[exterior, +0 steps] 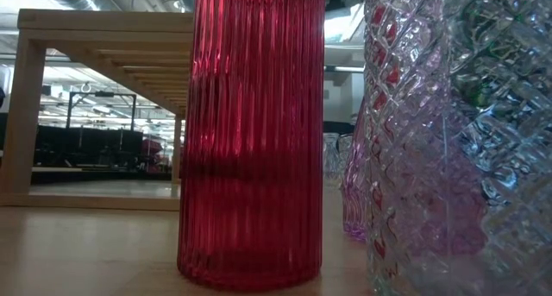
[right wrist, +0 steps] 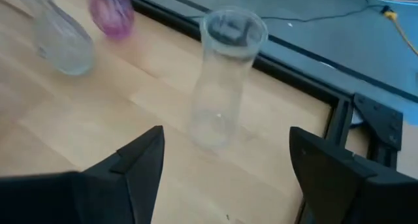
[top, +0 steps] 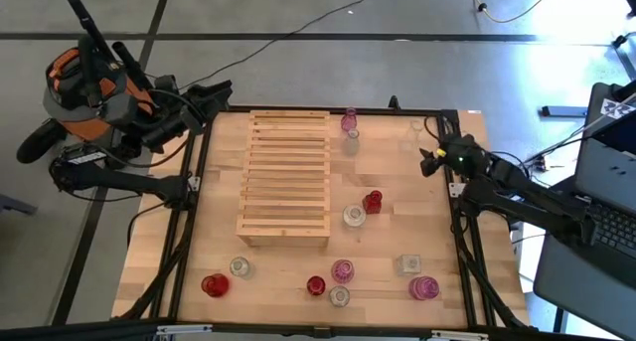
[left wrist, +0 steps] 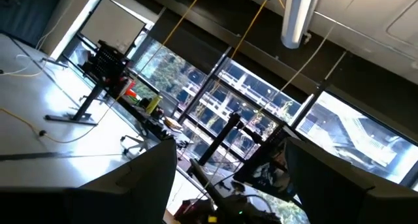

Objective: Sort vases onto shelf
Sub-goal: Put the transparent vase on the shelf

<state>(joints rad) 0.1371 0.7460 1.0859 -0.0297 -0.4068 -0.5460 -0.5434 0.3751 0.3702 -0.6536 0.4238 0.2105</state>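
Our right gripper (right wrist: 225, 168), jaws wide, faces the clear vase (right wrist: 224, 77) near the table's back right corner; off-centre closing could topple it.

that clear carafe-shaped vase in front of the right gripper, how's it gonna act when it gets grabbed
The clear vase looks like smooth glass, so probably slippery between the open right gripper's fingers and breakable if dropped. It stands upright, tall and narrowing toward the neck, so a sideways nudge could tip it; on its side it may roll. It looks empty and thin-walled, so likely light.
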